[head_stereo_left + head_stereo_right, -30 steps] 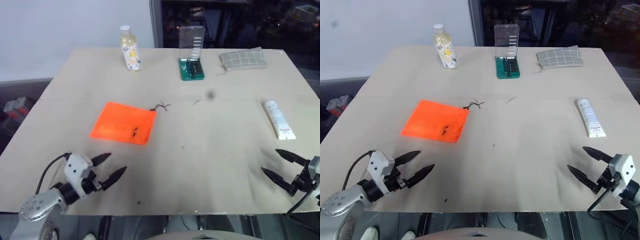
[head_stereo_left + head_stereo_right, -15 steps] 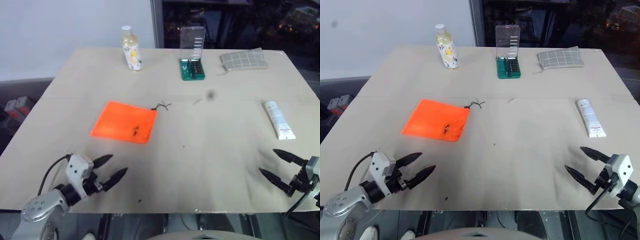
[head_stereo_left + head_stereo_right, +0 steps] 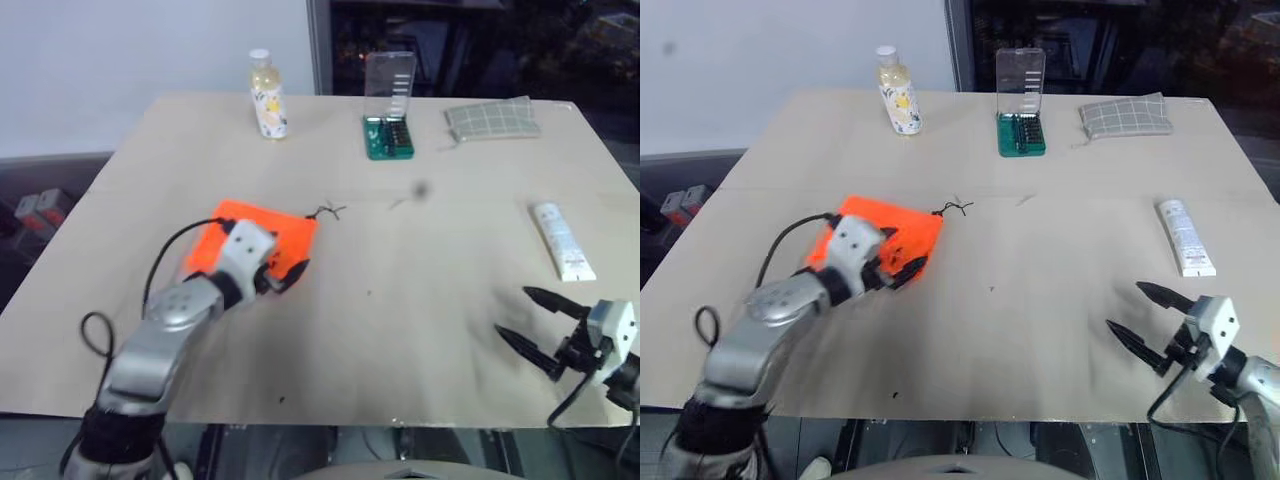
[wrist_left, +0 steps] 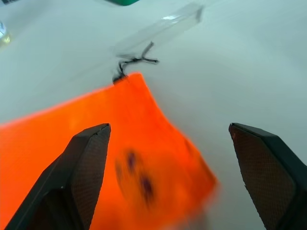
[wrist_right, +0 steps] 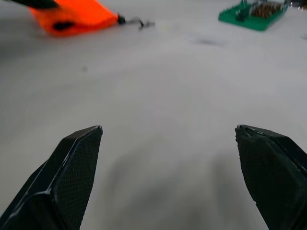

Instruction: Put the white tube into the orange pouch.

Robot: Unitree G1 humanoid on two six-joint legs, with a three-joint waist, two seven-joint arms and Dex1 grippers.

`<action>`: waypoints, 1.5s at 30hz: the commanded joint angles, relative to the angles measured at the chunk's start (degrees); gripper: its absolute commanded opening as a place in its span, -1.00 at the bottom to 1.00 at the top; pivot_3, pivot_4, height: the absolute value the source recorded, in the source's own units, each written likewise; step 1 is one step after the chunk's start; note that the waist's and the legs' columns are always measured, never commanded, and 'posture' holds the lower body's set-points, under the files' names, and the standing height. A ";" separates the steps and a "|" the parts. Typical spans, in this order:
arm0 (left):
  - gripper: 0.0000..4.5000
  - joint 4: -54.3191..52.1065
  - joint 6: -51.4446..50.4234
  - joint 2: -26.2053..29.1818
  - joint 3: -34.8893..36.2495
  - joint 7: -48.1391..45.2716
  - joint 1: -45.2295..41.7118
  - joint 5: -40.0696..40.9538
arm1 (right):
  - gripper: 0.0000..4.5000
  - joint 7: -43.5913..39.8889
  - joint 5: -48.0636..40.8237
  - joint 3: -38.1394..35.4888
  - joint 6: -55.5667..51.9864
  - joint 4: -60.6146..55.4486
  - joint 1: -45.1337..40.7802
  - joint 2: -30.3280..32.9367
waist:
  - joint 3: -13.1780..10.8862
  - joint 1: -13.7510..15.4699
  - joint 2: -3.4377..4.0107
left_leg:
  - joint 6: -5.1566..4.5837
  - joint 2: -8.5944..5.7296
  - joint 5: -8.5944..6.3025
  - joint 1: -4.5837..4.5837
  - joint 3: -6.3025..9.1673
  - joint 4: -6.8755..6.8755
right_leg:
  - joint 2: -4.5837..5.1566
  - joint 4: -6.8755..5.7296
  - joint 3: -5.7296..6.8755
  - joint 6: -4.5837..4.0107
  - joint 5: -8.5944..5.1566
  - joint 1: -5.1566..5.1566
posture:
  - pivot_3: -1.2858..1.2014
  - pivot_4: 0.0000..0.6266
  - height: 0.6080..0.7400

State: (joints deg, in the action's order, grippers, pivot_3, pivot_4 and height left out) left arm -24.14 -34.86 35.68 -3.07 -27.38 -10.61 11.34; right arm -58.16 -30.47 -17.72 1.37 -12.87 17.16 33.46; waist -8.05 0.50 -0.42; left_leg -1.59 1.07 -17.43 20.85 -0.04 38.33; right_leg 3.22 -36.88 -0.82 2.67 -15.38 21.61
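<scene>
1. A beige table [image 3: 420, 330] carries all the things in view.
2. A yellowish bottle [image 3: 267, 98] with a white cap stands upright near the far edge, toward the left.
3. A green case [image 3: 388, 138] with an upright clear lid stands at the middle of the far edge.
4. A grey checked pouch [image 3: 492, 119] lies flat to the right of the case, apart from it.

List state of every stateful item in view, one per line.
left gripper: jaws open, over the orange pouch
right gripper: jaws open, empty
orange pouch: flat on table, zip state unclear
white tube: lying flat, untouched
bottle: upright, capped
bit case: lid open, upright
grey checked pouch: lying flat
</scene>
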 commanded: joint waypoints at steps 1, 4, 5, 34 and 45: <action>0.85 0.79 -3.85 0.64 -4.17 2.78 -3.00 -6.04 | 1.00 3.39 -2.00 2.78 -4.27 -8.88 -1.58 -0.15 | -0.02 -0.13 0.02 | 0.00 0.01 0.00 -0.01 0.02 -0.01 | -0.04 -0.01 -0.05 0.00 0.00 0.01 | 0.03 -0.52 1.00; 0.85 2.15 -7.82 -0.27 -4.51 4.14 -4.09 -7.22 | 1.00 4.99 -3.09 4.87 -7.11 -13.31 -2.27 -0.25 | -0.04 -0.08 0.01 | 0.01 0.02 0.00 0.04 0.22 -0.04 | -0.14 -0.01 -0.06 0.01 0.00 0.11 | 0.03 -0.52 1.00; 0.85 2.65 -8.61 -0.49 -4.73 4.05 -3.65 -7.25 | 1.00 5.14 -2.80 5.59 -7.43 -14.29 -2.36 -0.16 | -0.05 -0.02 0.00 | 0.01 0.02 0.00 0.09 0.28 -0.04 | -0.15 -0.01 -0.03 0.01 0.00 0.14 | 0.03 -0.52 1.00; -1.00 -2.83 -11.41 -1.61 -6.69 5.78 -3.13 -17.01 | 1.00 2.81 1.63 9.10 0.85 -6.87 -1.03 -3.56 | -0.10 0.05 -0.06 | 0.02 -0.02 0.01 0.00 0.32 0.03 | -0.12 -0.14 -0.08 0.01 0.00 0.10 | 0.03 -0.52 1.00; -1.00 -8.66 -4.27 -0.84 5.14 -4.92 -0.27 -3.72 | 1.00 4.46 1.58 9.05 1.81 -3.98 -1.93 -5.63 | -0.20 0.31 -0.12 | 0.03 -0.06 0.01 0.16 0.40 0.02 | 0.40 -0.06 -0.05 0.00 0.00 0.14 | 0.03 -0.52 1.00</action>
State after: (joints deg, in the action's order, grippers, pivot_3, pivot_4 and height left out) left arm -30.05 -40.38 35.09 -0.20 -31.09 -9.46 5.14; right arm -54.20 -28.29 -7.75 1.97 -16.34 15.76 28.11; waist -8.25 0.81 -0.54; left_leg -1.56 1.00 -17.42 21.01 0.35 38.36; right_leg 3.61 -36.94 -0.88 2.67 -15.39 21.74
